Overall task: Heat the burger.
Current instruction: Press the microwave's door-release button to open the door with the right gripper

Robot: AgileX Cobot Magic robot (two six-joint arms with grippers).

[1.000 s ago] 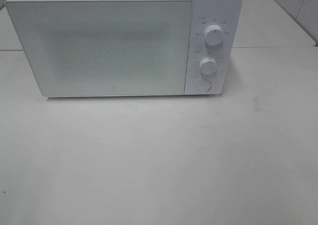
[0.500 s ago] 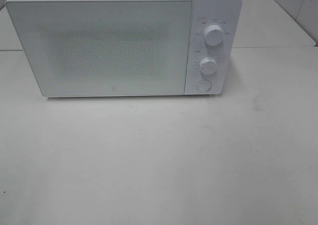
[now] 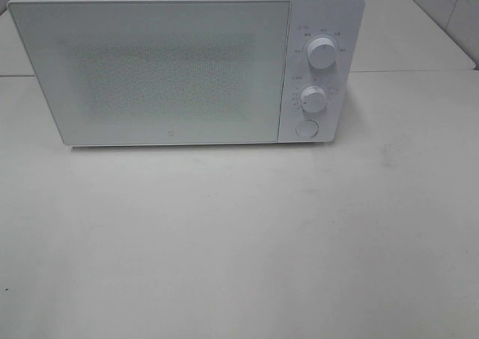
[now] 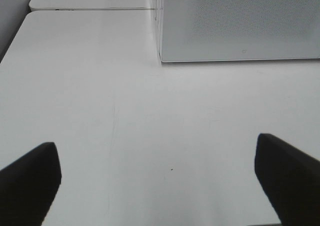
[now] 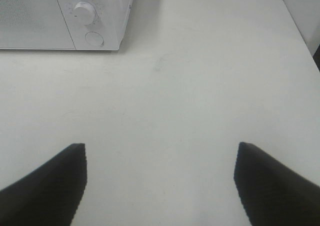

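A white microwave (image 3: 172,66) stands at the back of the white table (image 3: 239,234) with its door shut. On its right panel are two round knobs (image 3: 322,53) and a round button (image 3: 306,128). The burger is out of view. Neither gripper shows in the exterior high view. The left wrist view shows my left gripper (image 4: 157,178) open above bare table, with the microwave's lower left corner (image 4: 240,24) ahead. Over bare table too, my right gripper (image 5: 160,178) is open, and the microwave's knob panel (image 5: 92,16) shows far ahead.
A second table (image 3: 412,32) adjoins behind the microwave on the right. The table's right edge (image 5: 300,36) shows in the right wrist view, its left edge (image 4: 15,41) in the left wrist view. A tiled wall (image 3: 449,2) rises at the back right.
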